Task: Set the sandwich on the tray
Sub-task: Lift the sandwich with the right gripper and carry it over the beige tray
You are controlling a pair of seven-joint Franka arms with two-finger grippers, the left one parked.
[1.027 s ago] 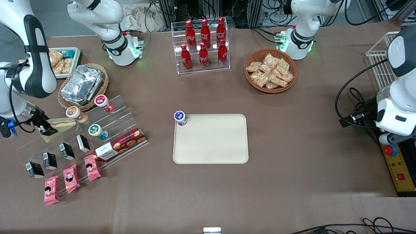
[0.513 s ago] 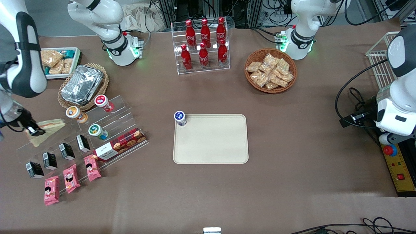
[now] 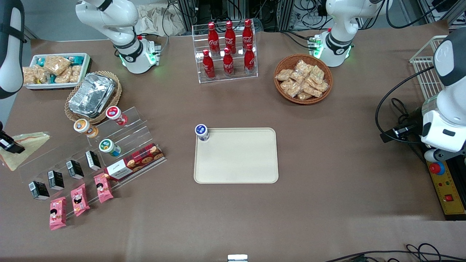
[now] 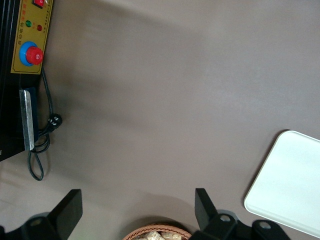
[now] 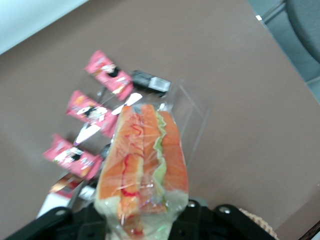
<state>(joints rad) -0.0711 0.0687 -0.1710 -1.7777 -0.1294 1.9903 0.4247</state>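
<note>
Brown table (image 3: 327,203) — one tray (image 3: 236,160) (one cup (image 3: 201,132) on it), one sandwich (image 3: 25,143) clamped in the hand (image 3: 9,145).

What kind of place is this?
Likely a robotics lab staged as a snack shop: Franka arms, cola bottles on an acrylic rack, a tray. The gripper, at the working arm's end, holds the sandwich.

**Brown surface, cluttered rack backdrop**

A matte brown surface (image 3: 327,203) fills nearly everything, lit evenly with soft shadows. Above the acrylic bottle rack (image 3: 225,51), farther from the front camera, stand dark equipment frames (image 3: 276,14) tangled with black cables. Toward the working arm's end, pale grey floor (image 3: 54,22) shows.
</note>
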